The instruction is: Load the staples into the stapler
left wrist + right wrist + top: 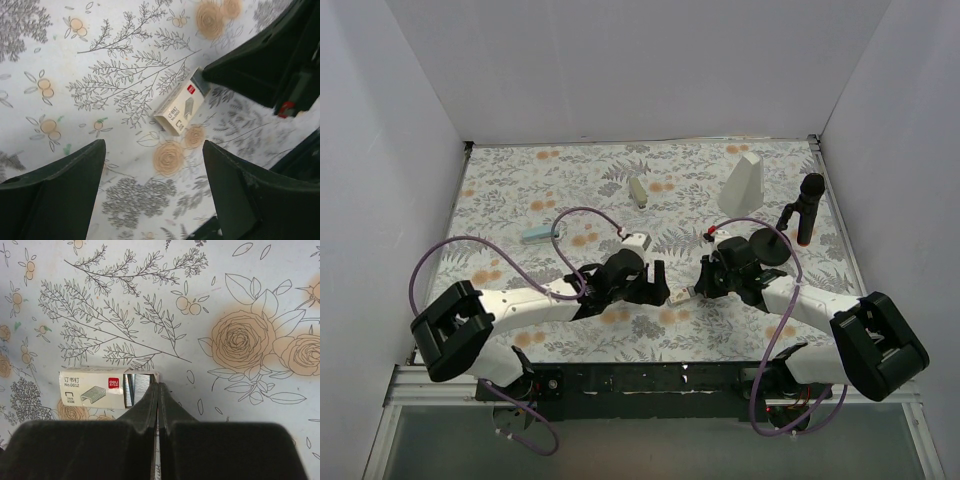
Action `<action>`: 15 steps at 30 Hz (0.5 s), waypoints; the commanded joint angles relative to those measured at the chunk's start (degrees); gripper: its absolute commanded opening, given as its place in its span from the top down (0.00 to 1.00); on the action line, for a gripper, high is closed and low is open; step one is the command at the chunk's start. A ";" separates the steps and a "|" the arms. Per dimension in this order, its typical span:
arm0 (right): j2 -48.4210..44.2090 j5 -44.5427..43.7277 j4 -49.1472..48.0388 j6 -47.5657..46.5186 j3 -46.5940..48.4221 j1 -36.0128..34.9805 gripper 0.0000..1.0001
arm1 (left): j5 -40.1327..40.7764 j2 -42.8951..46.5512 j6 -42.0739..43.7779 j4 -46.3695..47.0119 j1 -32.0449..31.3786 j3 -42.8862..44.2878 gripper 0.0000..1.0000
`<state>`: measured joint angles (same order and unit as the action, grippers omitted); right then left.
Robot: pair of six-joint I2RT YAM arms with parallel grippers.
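The staples are silver strips (pixel 136 388) showing in the open end of a small cream-white box (pixel 90 387). The box lies on the floral cloth between my two grippers (pixel 682 294). My right gripper (pixel 158 386) is shut, its tips pinched on the right end wall of the box. My left gripper (pixel 152 165) is open and empty, hovering just short of the box (pixel 179 107). The light blue stapler (pixel 536 236) lies far to the left, apart from both grippers.
A beige stapler (pixel 638 191) lies at mid-back. A tall white wedge block (pixel 743 183) stands at the back right. A black stand with a round base (pixel 767 245) and upright post (pixel 807 208) is close behind my right arm. White walls enclose the table.
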<state>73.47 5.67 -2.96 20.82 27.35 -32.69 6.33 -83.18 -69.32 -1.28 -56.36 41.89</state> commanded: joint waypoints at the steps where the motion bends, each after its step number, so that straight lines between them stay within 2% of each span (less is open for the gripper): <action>1: -0.87 -3.74 1.38 0.36 2.44 -0.89 0.99 | 5.71 4.95 -26.69 0.93 -0.07 -3.21 0.22; 7: -1.49 -7.24 2.43 0.63 3.06 -2.38 0.99 | 2.99 4.43 -35.88 8.91 -0.07 -6.82 0.24; 11: -1.40 -8.92 2.87 0.89 3.32 -3.00 0.99 | 1.85 2.94 -40.27 15.14 -0.07 -8.66 0.35; 14: -1.40 -9.19 2.87 0.89 3.23 -3.17 0.99 | 0.09 0.75 -41.95 19.01 0.02 -9.19 0.38; 15: -1.40 -9.36 2.87 0.98 3.23 -3.35 0.99 | -1.04 0.04 -42.39 20.08 0.02 -9.37 0.42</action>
<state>73.32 -1.26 -0.75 21.19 28.64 -35.51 7.62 -81.06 -106.63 11.46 -56.36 33.32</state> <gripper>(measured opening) 0.022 0.626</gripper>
